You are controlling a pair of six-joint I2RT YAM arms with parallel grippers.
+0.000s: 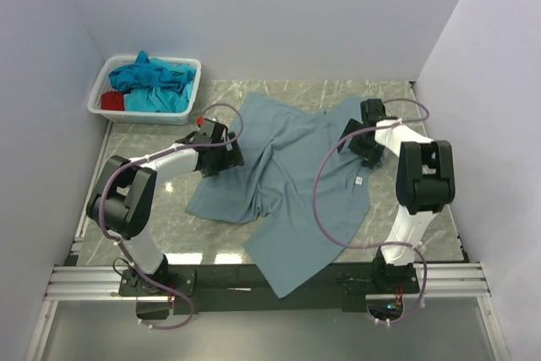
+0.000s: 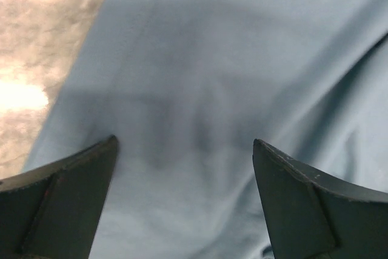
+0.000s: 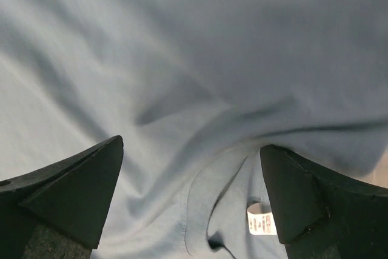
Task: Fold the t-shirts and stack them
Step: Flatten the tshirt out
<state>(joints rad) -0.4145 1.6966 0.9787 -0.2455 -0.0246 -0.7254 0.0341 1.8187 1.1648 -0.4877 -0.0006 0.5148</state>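
Observation:
A dusty grey-blue t-shirt (image 1: 287, 183) lies rumpled across the middle of the table, its lower part hanging over the near edge. Its small white neck label (image 1: 358, 181) faces up. My left gripper (image 1: 230, 156) hovers open over the shirt's left edge; the left wrist view shows only cloth (image 2: 230, 65) between its fingers (image 2: 60, 198). My right gripper (image 1: 357, 148) stands open over the collar area, with the label (image 3: 262, 219) beside the right finger (image 3: 315, 204) and nothing gripped. Turquoise (image 1: 152, 78) and red (image 1: 112, 101) t-shirts sit bunched in the basket.
A white plastic basket (image 1: 188, 82) stands at the back left corner. The grey marble table (image 1: 169, 217) is bare at the front left and along the right side. White walls close in on three sides. Both arms' cables loop above the shirt.

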